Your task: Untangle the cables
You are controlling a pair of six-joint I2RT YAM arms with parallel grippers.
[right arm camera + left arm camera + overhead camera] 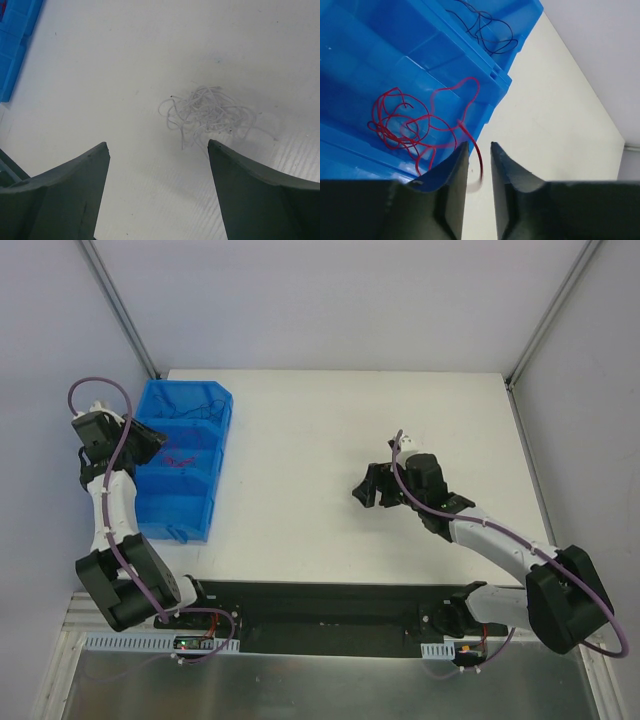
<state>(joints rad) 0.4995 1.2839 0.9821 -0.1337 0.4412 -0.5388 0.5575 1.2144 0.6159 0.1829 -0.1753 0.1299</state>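
A red curly wire clump point(405, 125) lies in a middle compartment of the blue bin point(350, 45). One red strand runs out over the bin's rim and ends, blurred, between my left gripper's point(479, 145) fingers, which stand a narrow gap apart. Dark wires point(487, 30) lie in the far compartment. In the top view the left gripper point(150, 440) hovers at the bin's left side, near the red wires point(180, 458). My right gripper point(157, 145) is open wide and empty above the table. A pale grey wire clump point(210, 112) lies just ahead of its right fingertip.
The blue bin point(185, 530) stands at the table's left edge with several compartments; its corner also shows in the right wrist view point(15, 35). The right gripper point(372, 490) is over the white table point(300, 440), right of the middle. Grey walls enclose the table.
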